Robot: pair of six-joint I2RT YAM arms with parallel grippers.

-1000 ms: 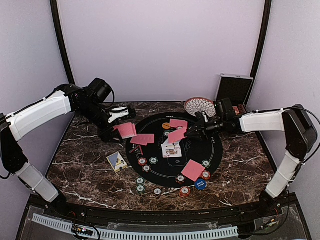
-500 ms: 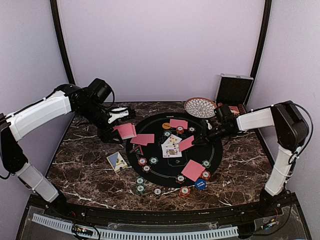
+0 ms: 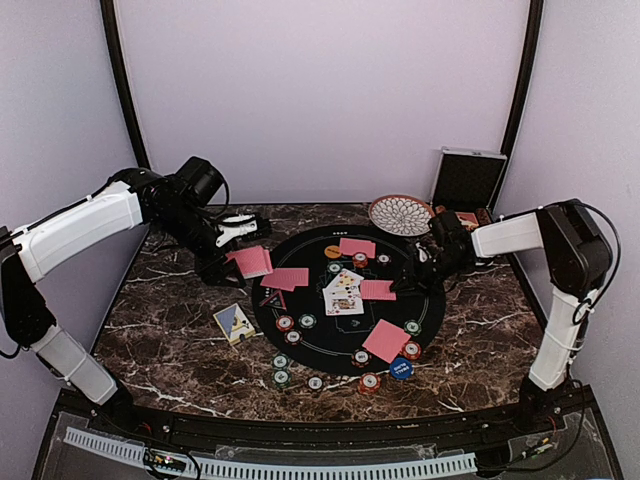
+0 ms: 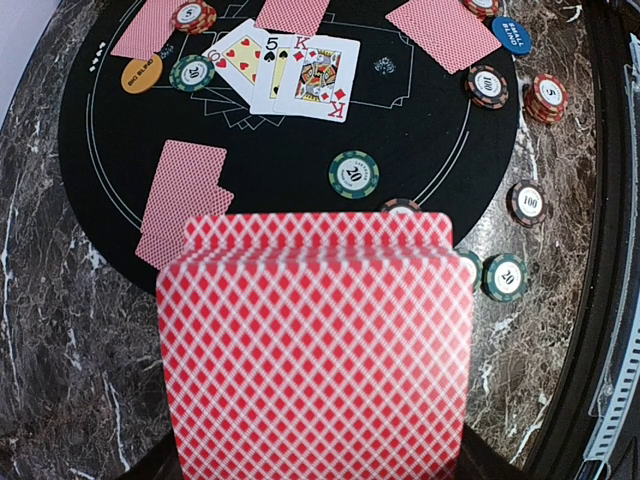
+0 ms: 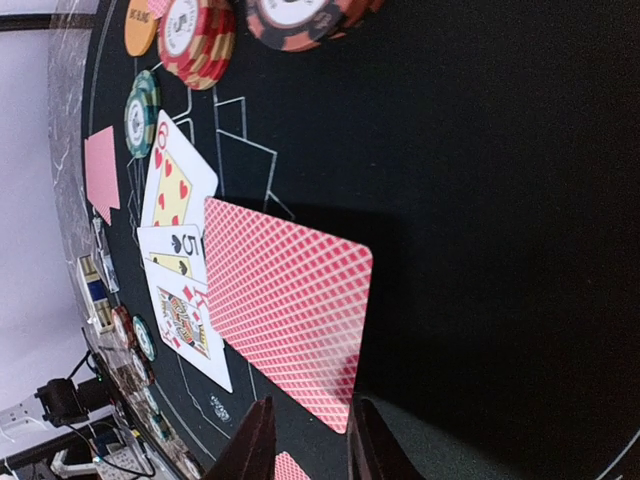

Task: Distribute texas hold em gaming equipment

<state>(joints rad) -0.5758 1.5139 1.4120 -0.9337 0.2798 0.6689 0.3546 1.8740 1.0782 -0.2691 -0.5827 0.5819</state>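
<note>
My left gripper (image 3: 238, 257) is shut on a deck of pink-red-backed cards (image 3: 253, 261), held above the marble left of the black mat; the deck (image 4: 315, 350) hides the fingers in the left wrist view. My right gripper (image 3: 403, 284) is low over the mat, jaws apart, with a face-down card (image 3: 377, 290) lying just ahead of its tips (image 5: 312, 410). That card (image 5: 285, 320) lies beside three face-up cards (image 3: 343, 293), which also show in the left wrist view (image 4: 290, 72). Face-down pairs (image 3: 357, 246) (image 3: 287, 279) (image 3: 385, 340) lie on the mat. Chips (image 3: 285, 323) lie scattered around.
An orange disc (image 3: 333, 252) and a blue disc (image 3: 401, 368) lie on the black mat (image 3: 440, 300). A patterned bowl (image 3: 400, 213) and an open silver case (image 3: 467, 180) stand at the back right. A card (image 3: 234, 322) box lies on the marble at left.
My right gripper moved right and down with the card, laid it flat beside the face-up cards and let it go. My left arm has not moved.
</note>
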